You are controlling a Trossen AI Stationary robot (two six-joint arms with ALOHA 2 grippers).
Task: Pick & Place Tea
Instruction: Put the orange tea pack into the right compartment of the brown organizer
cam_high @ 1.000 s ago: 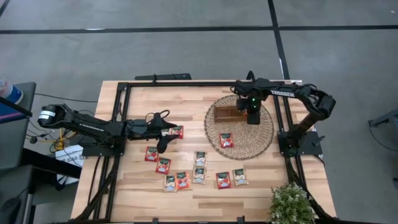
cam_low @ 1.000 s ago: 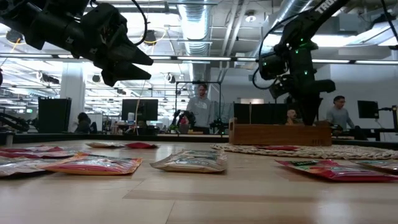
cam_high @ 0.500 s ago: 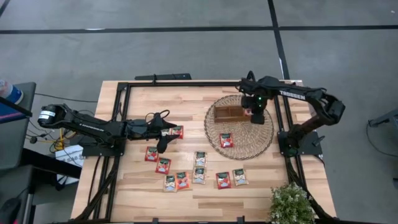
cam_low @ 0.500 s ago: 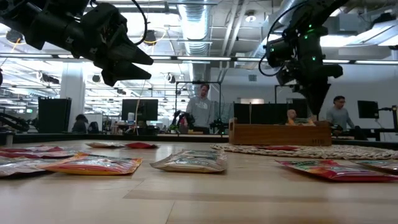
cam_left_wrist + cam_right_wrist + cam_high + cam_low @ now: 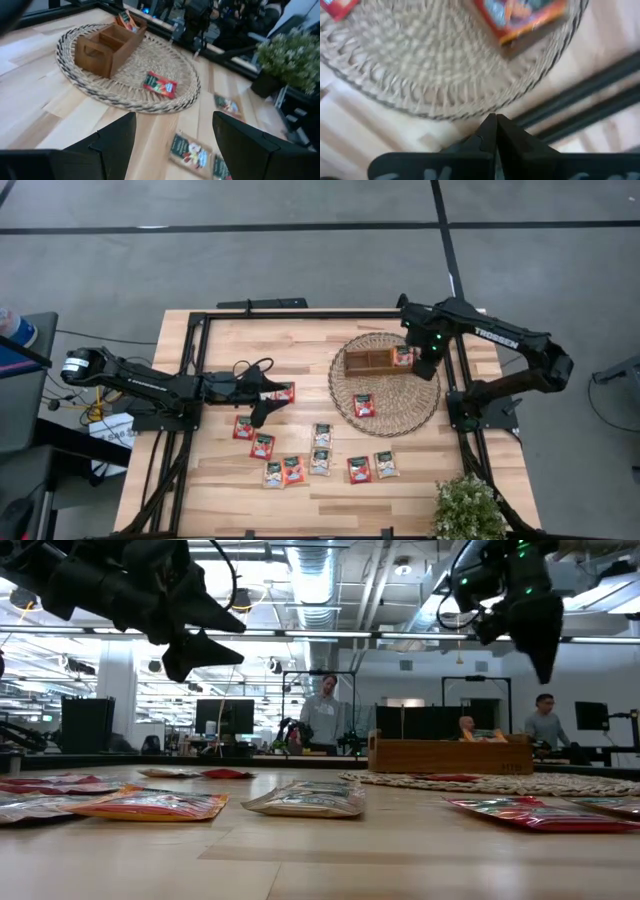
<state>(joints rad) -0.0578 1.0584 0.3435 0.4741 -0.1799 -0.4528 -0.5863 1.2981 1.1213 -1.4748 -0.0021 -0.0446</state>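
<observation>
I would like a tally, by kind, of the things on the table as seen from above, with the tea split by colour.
red tea sachets: 7
pale tea sachets: 5
wooden tray: 1
wicker mat: 1
potted plant: 1
Total: 15

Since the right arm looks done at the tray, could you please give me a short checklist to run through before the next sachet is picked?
1. Right gripper empty: ok, fingers shut on nothing, raised at the wicker mat's far right edge.
2. Left gripper ready to grasp: ok, open, nothing between its fingers.
3. Sachet in wooden tray: ok, one stands in its right end.
4. Stray red sachet on the mat outside the tray: not ok.
5. Loose sachets on the table reachable: ok, the nearest lies beside the left gripper.
6. Sachets overlapping: cannot tell.
</observation>
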